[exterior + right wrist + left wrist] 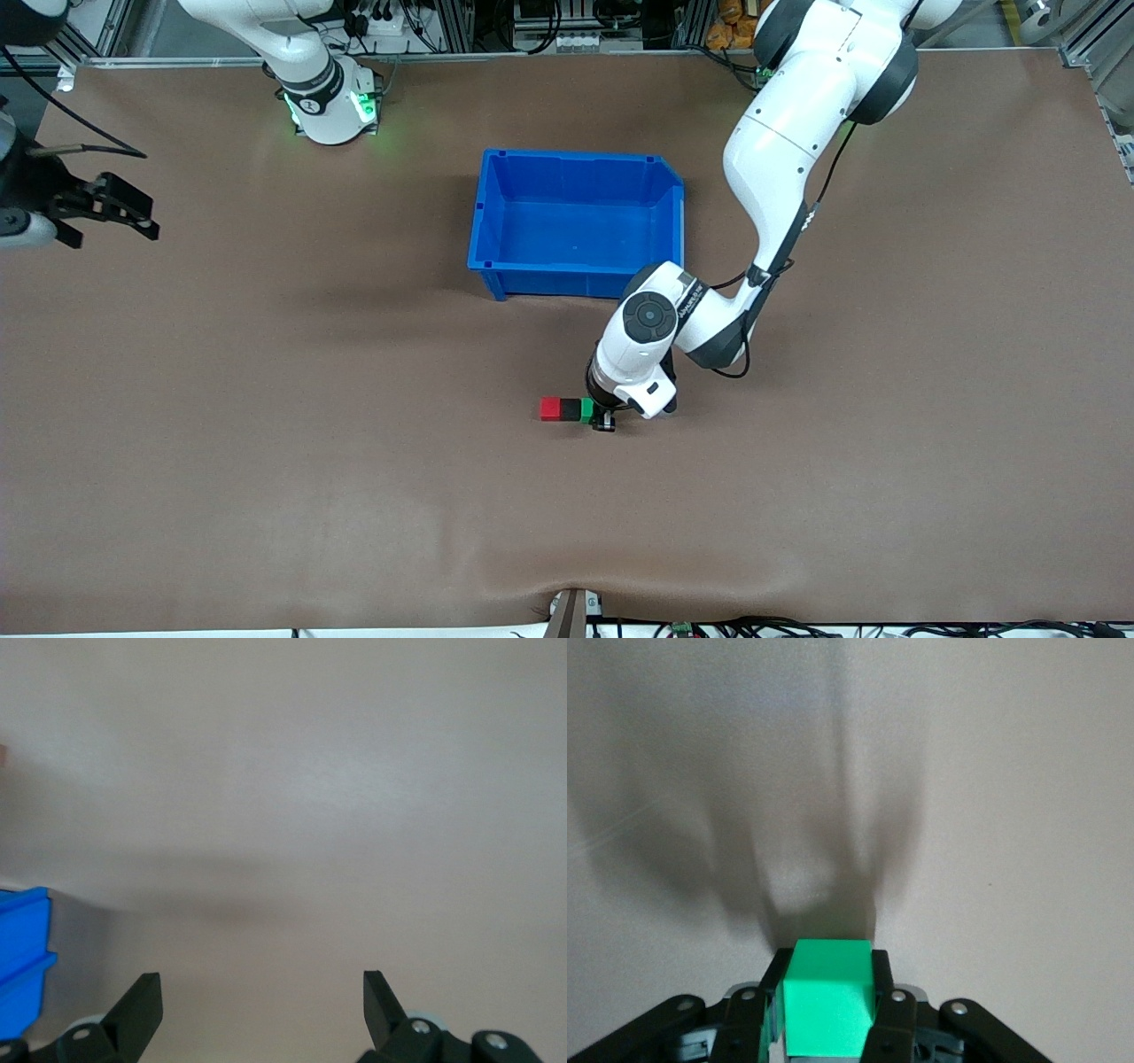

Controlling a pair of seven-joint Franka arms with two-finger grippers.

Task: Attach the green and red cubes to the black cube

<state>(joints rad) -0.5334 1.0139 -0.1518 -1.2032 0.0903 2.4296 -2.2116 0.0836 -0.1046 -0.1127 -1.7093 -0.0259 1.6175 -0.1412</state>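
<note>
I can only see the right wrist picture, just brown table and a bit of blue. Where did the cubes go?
Observer: The red cube, black cube and green cube sit in a row on the table, nearer the front camera than the blue bin.
Operator: Is anybody holding one?
Observer: Yes, the left gripper has its jaws shut on the green cube.
Operator: Where is my gripper?
Observer: The right gripper is moving, jaws open, over the right arm's end of the table.

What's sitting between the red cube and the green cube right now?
The black cube, in a row touching the red cube and the green cube, which the left gripper holds. The front view shows it.
</note>
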